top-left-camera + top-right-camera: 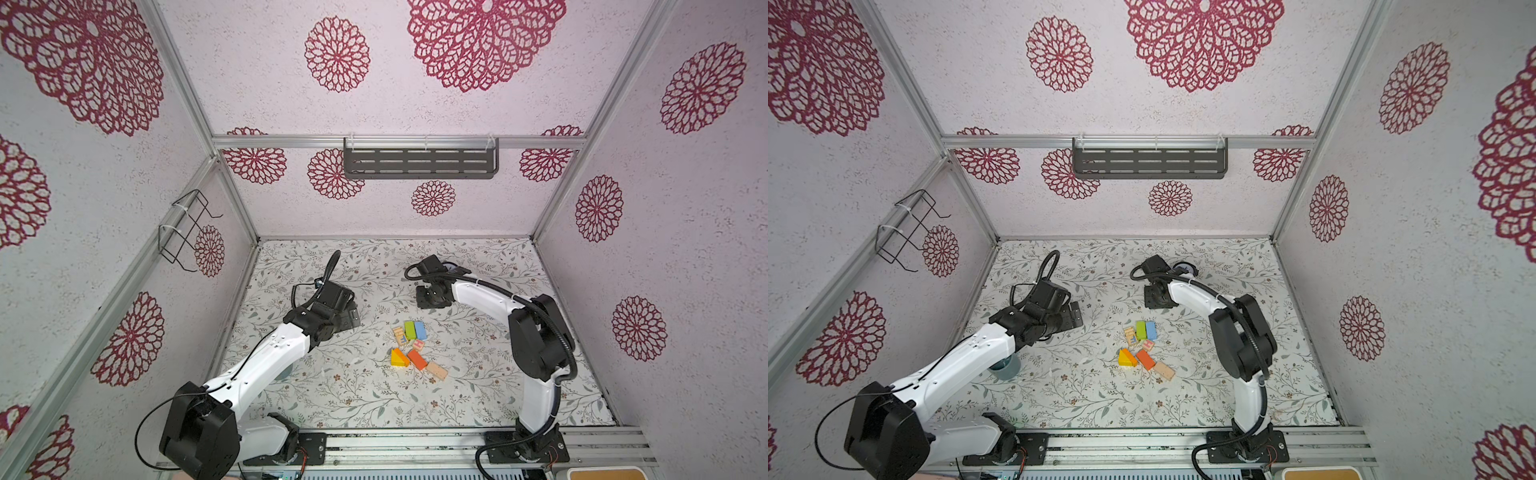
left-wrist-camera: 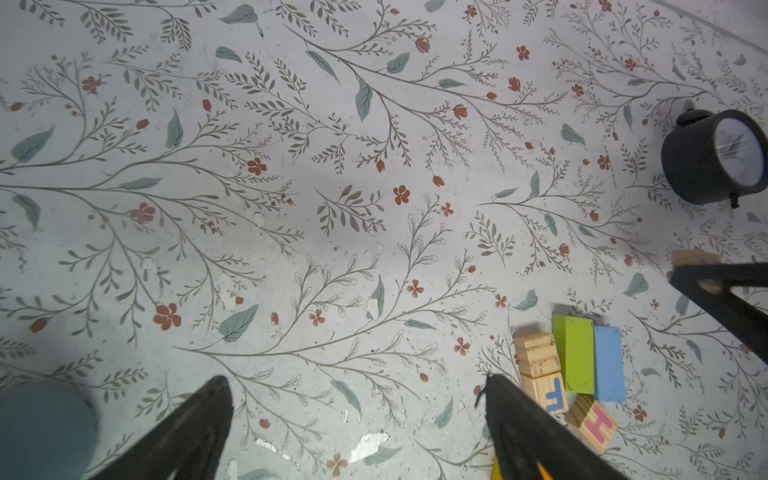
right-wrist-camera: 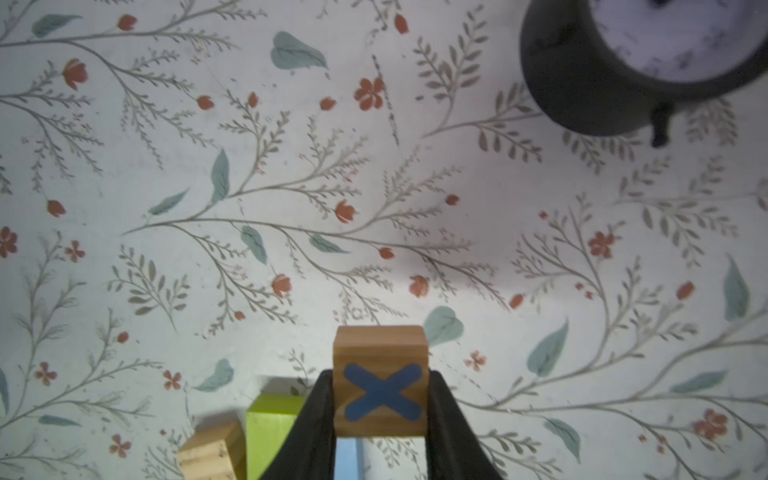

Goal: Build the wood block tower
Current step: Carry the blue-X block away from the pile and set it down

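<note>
My right gripper [image 3: 380,395] clamps a wooden cube [image 3: 380,345] (blue X showing). My left gripper [image 2: 355,380] gapes empty, centre-left in both top views

Open table [image 1: 353,399] is left in front of the blocks [image 1: 415,349] and between them and the left arm [image 1: 266,365]. The middle is taken up by the blocks, lying close together. A clock [image 2: 712,158] is set toward the far edge; a cup [image 1: 1005,368] is tucked under the left arm.
</note>
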{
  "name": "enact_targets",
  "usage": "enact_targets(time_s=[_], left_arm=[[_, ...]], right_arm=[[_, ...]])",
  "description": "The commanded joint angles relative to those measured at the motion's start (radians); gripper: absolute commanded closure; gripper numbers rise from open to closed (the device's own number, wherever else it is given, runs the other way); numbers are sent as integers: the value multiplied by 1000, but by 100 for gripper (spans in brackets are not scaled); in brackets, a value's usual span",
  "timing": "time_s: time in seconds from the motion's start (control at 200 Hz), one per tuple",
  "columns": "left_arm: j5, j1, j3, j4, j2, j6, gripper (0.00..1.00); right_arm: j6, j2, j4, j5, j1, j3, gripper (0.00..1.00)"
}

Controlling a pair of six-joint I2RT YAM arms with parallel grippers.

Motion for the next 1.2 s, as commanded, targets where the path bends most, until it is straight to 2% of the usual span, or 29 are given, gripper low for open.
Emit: enact_targets(time_s=[0.0,0.14,0.255,0.49,0.795,1.196], left_arm=[[-13,1,-10,-24,-27,-11,3],[-26,4,-24,-31,-40,-18,3],[-22,3,-36,-29,-45,-21,3],[1,4,-57,-9,-49,-17,3],[5,1,-60,-14,-57,-12,3],[27,-1,-65,-1,-54,-17,3]], right_arm=[[-24,71,-59,-2,31,121,72],[-11,166,-100,9,50,248,72],[11,218,-126,62,61,320,72],[63,253,-97,79,61,341,72],[67,324,-108,67,61,388,69],[45,361,-130,54,60,423,51]])
